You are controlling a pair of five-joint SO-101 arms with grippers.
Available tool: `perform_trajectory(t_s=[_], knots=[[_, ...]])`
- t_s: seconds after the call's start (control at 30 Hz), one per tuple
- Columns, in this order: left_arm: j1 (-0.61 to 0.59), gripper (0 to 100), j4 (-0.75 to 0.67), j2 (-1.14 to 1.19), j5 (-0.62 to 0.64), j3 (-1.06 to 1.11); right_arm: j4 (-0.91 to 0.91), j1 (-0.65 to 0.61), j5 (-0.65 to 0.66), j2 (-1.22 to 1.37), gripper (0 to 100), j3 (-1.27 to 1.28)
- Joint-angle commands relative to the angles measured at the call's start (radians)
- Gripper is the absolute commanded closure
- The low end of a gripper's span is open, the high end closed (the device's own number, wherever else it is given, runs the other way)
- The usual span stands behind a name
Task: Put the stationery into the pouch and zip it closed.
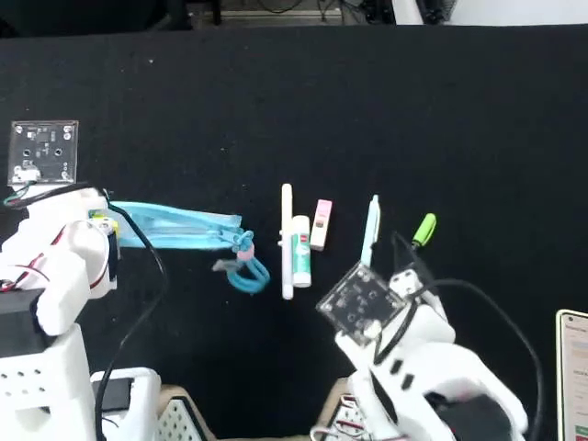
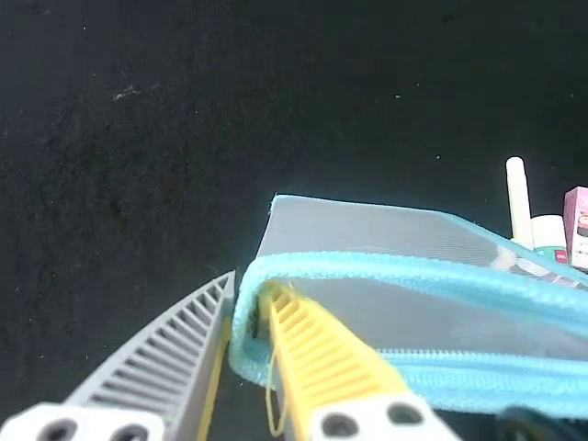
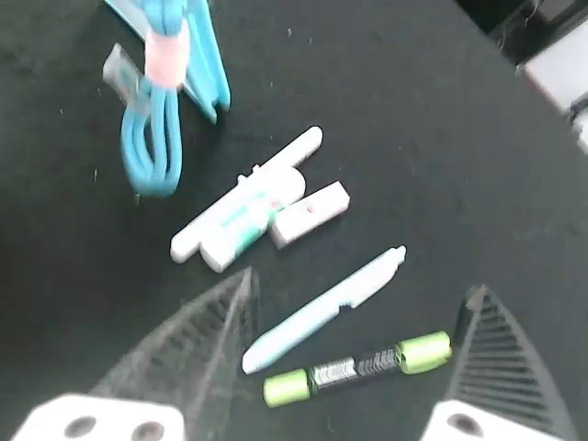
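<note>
Since the right tool (image 3: 358,289) hangs over them: you have the green highlighter (image 3: 358,367) and the pale blue pen (image 3: 322,308) directly beneath it, so the right arm is much the nearer.
Highlighter axis: it runs almost from finger to finger, so I judge you must turn the wrist to close across it.
Right tool: spread wide, holding nothing.
Left tool (image 2: 248,308): pinched on the end of the blue mesh pouch (image 2: 413,276).
Pouch: held up off the desk (image 1: 367,110) on the left arm's side, its long axis pointing toward the highlighter. The zip seems open, though this close I cannot be sure.
</note>
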Motion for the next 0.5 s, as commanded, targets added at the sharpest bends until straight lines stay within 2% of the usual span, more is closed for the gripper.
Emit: perform_trajectory(t_s=[0.0, 0.13, 0.33, 0.47], knots=[[0.013, 91, 0.018, 0.087, -0.006, 0.038, -0.038, 0.012, 0.008, 0.077, 66.9, 0.004], [0.013, 89, 0.017, 0.081, -0.008, 0.038, -0.037, 0.012, 0.008, 0.082, 66.9, 0.004], [0.013, 97, 0.015, 0.051, 0.002, 0.021, -0.037, 0.012, 0.008, 0.081, 66.9, 0.007], [0.022, 97, 0.017, 0.009, 0.084, -0.070, -0.037, 0.012, 0.008, 0.081, 66.9, 0.007]])
